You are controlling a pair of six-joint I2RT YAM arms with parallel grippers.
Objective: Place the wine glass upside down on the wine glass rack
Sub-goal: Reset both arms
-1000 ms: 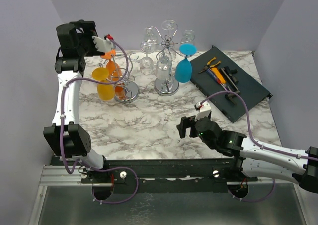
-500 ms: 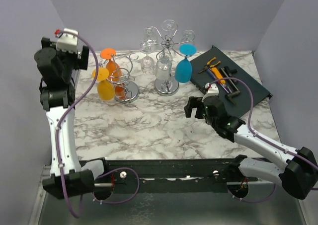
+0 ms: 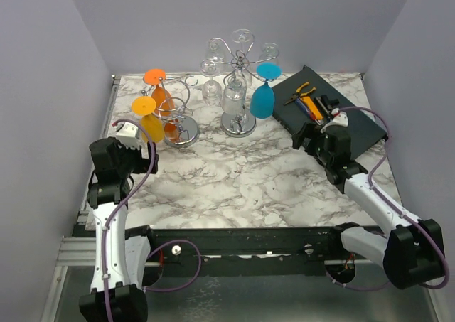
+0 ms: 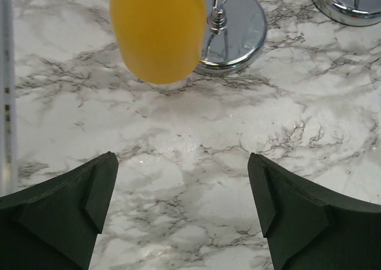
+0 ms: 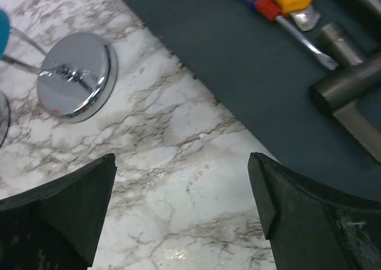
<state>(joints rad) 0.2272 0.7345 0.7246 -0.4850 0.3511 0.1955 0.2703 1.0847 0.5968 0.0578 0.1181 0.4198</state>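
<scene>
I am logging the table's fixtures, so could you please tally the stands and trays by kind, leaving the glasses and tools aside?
Chrome glass racks: 2
Dark tool tray: 1
Total: 3

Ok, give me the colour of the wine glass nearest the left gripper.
Yellow. The wine glass shows best in the left wrist view.

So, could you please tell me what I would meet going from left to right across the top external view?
Yellow wine glass → chrome rack of clear glasses → blue wine glass → dark tool tray.
</scene>
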